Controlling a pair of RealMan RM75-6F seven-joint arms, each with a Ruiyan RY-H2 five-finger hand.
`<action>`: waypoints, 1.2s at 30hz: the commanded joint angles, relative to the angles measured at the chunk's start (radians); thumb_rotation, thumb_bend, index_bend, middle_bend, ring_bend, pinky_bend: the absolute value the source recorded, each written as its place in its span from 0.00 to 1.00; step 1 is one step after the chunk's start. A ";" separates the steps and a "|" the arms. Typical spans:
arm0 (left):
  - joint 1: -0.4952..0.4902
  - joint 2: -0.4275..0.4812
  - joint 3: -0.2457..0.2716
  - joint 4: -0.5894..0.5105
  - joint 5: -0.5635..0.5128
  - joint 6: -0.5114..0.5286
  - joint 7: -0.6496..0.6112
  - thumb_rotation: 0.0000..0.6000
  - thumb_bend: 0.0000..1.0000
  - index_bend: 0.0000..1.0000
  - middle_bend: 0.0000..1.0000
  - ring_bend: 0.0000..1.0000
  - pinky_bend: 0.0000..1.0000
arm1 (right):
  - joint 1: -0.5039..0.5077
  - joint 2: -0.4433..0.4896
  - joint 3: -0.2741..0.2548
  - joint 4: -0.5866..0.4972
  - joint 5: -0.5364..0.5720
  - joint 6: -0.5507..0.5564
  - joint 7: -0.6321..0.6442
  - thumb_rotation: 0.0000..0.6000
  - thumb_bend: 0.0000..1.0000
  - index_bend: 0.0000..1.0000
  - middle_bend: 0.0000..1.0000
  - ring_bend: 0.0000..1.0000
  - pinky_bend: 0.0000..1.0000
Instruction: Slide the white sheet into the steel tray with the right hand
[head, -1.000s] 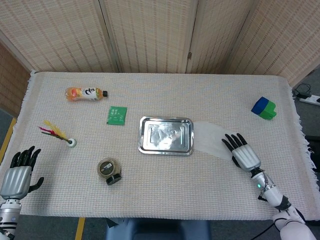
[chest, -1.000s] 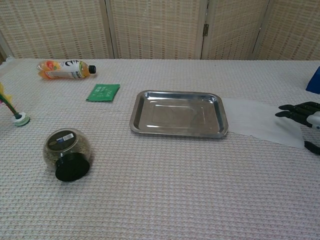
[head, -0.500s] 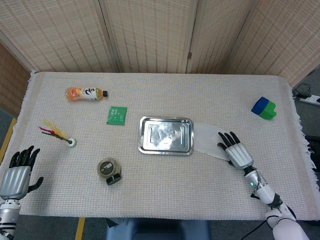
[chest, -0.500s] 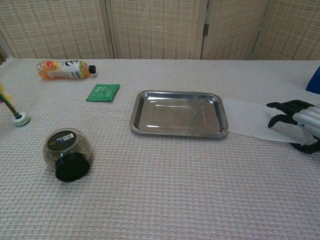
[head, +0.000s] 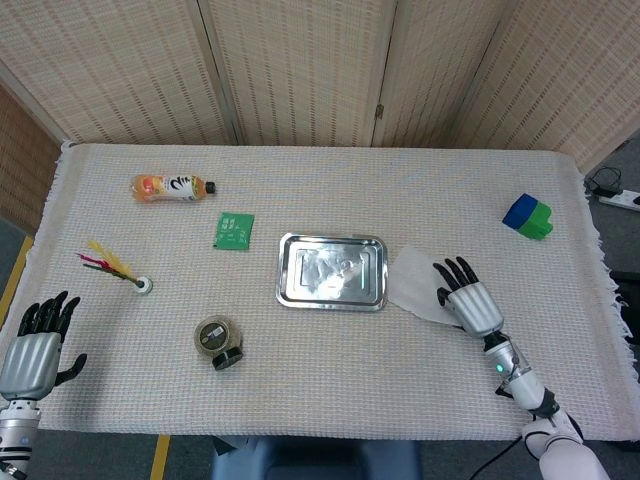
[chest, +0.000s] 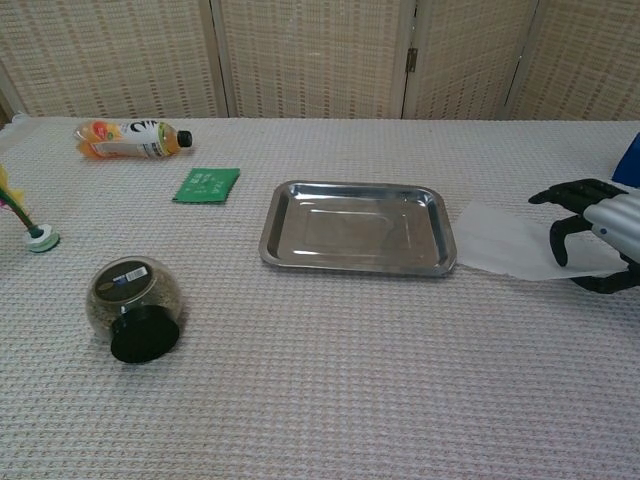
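The steel tray (head: 290, 291) (chest: 280, 235) lies near the table's middle with nothing in it. The white sheet (head: 410, 282) (chest: 495, 240) lies partly on the cloth just right of the tray, its left edge close to the tray's rim. My right hand (head: 463, 300) (chest: 592, 228) has the sheet's right end between its thumb below and a bent finger above. My left hand (head: 35, 350) hovers open at the table's near left corner, holding nothing.
An orange bottle (head: 170, 187) lies at the far left, with a green packet (head: 233, 230) beside it. A shuttlecock (head: 120, 269) and a round jar (head: 217, 340) on its side lie left of the tray. A blue-green block (head: 527, 216) sits far right.
My right hand has slid left toward the tray, dragging the sheet, which has turned but come no closer to the rim. The left hand has barely moved.
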 joint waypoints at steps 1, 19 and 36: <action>0.001 0.000 0.000 -0.001 0.003 0.004 0.001 1.00 0.36 0.00 0.00 0.00 0.00 | -0.001 -0.006 0.004 0.008 0.004 0.000 0.007 1.00 0.45 0.65 0.19 0.03 0.00; 0.014 0.014 0.005 -0.022 0.036 0.037 -0.015 1.00 0.36 0.00 0.00 0.00 0.00 | 0.008 -0.017 0.087 -0.011 0.068 0.156 0.030 1.00 0.45 0.71 0.26 0.07 0.00; 0.024 0.031 0.006 -0.041 0.059 0.060 -0.039 1.00 0.36 0.00 0.00 0.00 0.00 | 0.071 0.024 0.137 -0.130 0.075 0.313 0.034 1.00 0.45 0.71 0.27 0.08 0.00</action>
